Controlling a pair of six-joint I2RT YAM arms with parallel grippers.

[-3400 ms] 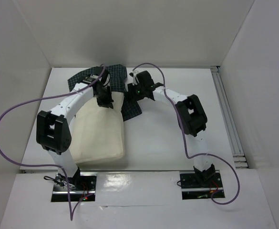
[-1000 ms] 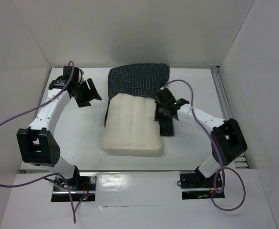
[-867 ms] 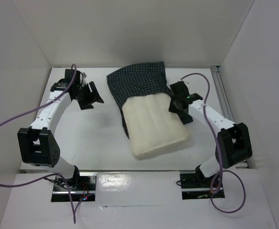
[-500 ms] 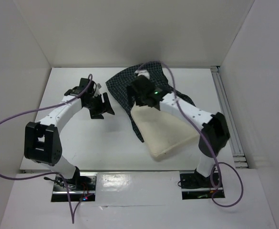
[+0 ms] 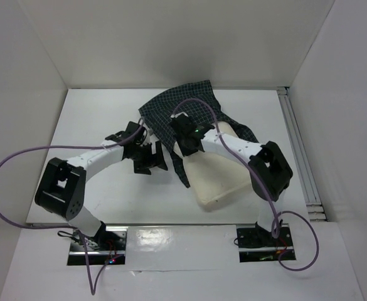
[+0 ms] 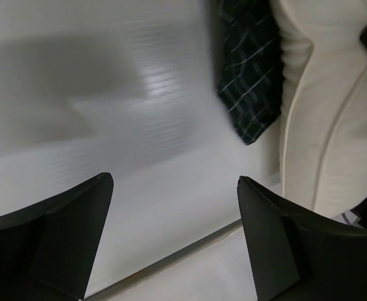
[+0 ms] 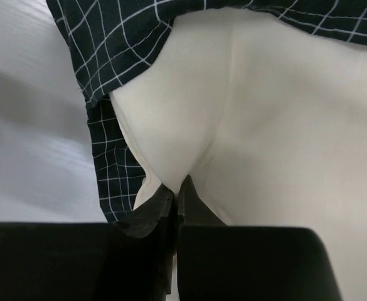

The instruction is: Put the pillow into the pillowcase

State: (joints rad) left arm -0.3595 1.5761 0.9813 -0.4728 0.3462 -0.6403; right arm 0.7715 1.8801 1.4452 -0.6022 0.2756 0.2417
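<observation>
The cream pillow point(image 5: 224, 179) lies slanted at mid-table, its far end under the dark checked pillowcase point(image 5: 183, 110). A strip of the case runs down the pillow's left edge. My right gripper point(image 5: 182, 150) is at that left edge, shut on a pinch of the pillow's cloth point(image 7: 178, 188), with pillowcase point(image 7: 108, 44) above and to the left of it. My left gripper point(image 5: 153, 163) hovers just left of the pillow, open and empty point(image 6: 174, 188). In its view a corner of the pillowcase point(image 6: 249, 81) and the pillow point(image 6: 327, 125) are at the right.
White walls enclose the table on three sides. A metal rail point(image 5: 299, 150) runs along the right edge. Purple cables loop over both arms. The table's front seam point(image 6: 170, 257) lies below the left gripper.
The left gripper has moved right and nearer, close to the pillow's left edge, and opened wider. The right gripper has slid down the pillow's left edge and shut on its cloth.
</observation>
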